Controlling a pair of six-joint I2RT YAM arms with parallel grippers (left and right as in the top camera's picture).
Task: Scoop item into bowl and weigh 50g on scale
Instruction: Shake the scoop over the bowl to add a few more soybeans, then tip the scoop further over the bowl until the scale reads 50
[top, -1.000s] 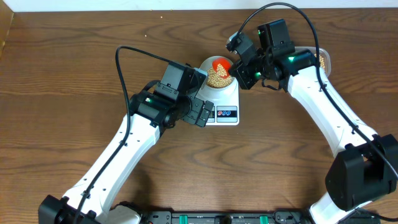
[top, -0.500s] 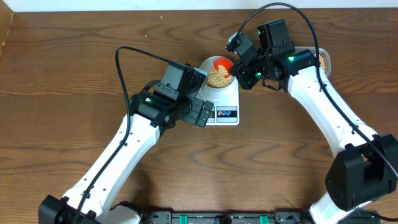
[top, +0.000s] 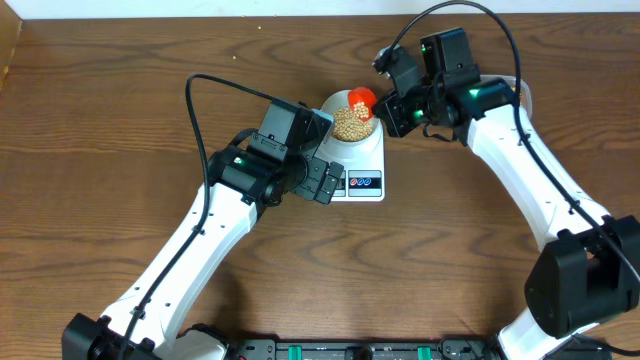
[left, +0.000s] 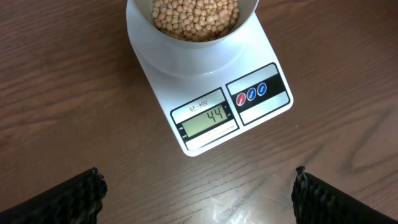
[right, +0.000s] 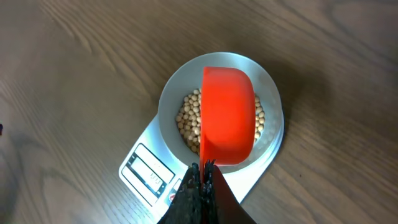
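The pale bowl (top: 350, 122) sits on the white scale (top: 362, 172) and holds many tan beans (top: 351, 123). In the left wrist view the scale's display (left: 207, 120) reads 44, with the bowl (left: 186, 46) above it. My right gripper (right: 203, 169) is shut on the handle of an orange scoop (right: 228, 115), held over the bowl (right: 273, 90) with its underside toward the camera. In the overhead view the scoop (top: 361, 97) is above the bowl's far rim. My left gripper (left: 198, 190) is open and empty, hovering in front of the scale.
A clear tub of beans (top: 519, 97) sits behind the right arm at the back right, mostly hidden. Wooden tabletop lies all round the scale. The table's far edge runs along the top of the overhead view.
My right gripper has drawn back slightly with the scoop, which moved from over the bowl's middle toward its far rim. The left arm has not moved.
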